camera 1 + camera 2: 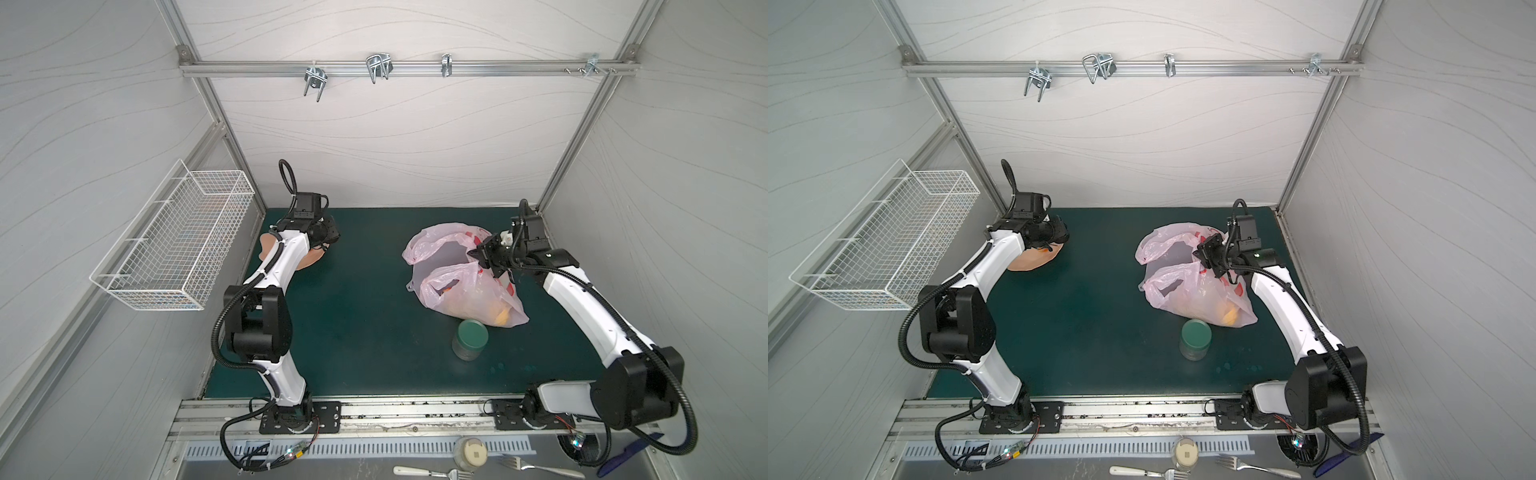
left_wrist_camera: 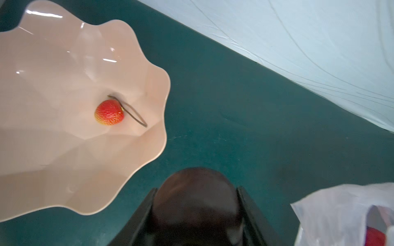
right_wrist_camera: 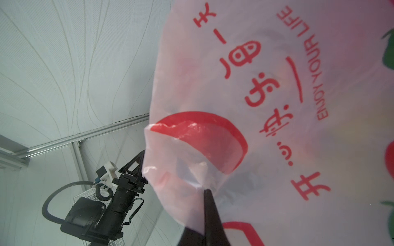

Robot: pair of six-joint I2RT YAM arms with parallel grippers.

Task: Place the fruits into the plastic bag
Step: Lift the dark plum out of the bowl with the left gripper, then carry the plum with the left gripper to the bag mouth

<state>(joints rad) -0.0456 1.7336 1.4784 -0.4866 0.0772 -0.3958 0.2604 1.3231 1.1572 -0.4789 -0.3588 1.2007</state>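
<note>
My left gripper (image 2: 197, 189) is shut on a dark brown round fruit (image 2: 196, 208) and hovers just past the rim of the peach scalloped dish (image 2: 53, 149). One red strawberry (image 2: 109, 112) lies in the dish. In both top views this gripper (image 1: 328, 237) is at the back left, over the dish (image 1: 1034, 259). The pale pink plastic bag (image 1: 457, 291) lies right of centre with its mouth held up. My right gripper (image 3: 205, 190) is shut on the bag's edge (image 3: 191, 170). A yellowish fruit (image 1: 500, 316) shows through the bag's lower part.
A green-lidded glass jar (image 1: 471, 332) stands just in front of the bag. A white wire basket (image 1: 178, 241) hangs on the left wall. Forks (image 1: 536, 465) and a small round container (image 1: 471, 453) lie beyond the mat's front rail.
</note>
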